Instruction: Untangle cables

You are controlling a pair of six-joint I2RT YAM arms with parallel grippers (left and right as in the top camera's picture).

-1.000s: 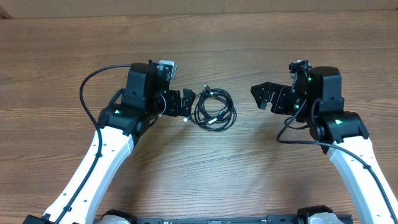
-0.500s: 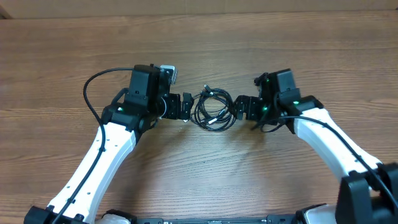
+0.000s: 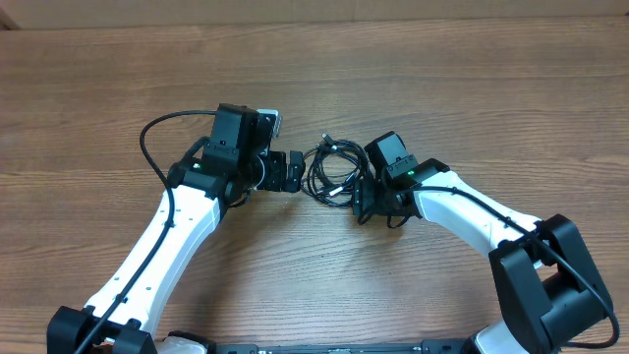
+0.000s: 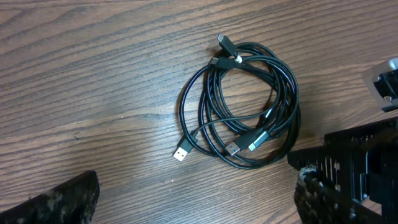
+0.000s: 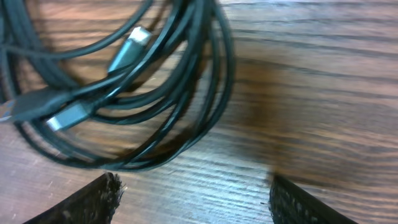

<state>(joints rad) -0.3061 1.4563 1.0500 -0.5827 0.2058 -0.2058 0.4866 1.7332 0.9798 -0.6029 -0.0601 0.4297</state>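
Observation:
The cables [image 3: 334, 175] lie as one loose black coil on the wooden table, between my two grippers. My left gripper [image 3: 291, 172] stands open just left of the coil. In the left wrist view the cables [image 4: 290, 87] lie ahead of the open left gripper [image 4: 193, 202], with a silver plug [image 4: 182, 153] sticking out at the near side. My right gripper [image 3: 362, 200] is at the coil's lower right edge, open. In the right wrist view the cables [image 5: 205, 62] and their silver-tipped plugs [image 5: 68, 115] lie just beyond the right gripper [image 5: 196, 202]; only bare wood shows between its fingers.
The wooden table [image 3: 472, 88] stretches all around the coil. A thick black wire [image 3: 147, 147] loops out from the left arm. The right gripper's body [image 4: 354, 155] shows in the left wrist view beside the coil.
My right arm has swung left from the table's right side to the coil's lower right edge, and its jaws have narrowed a little. The left arm has barely moved.

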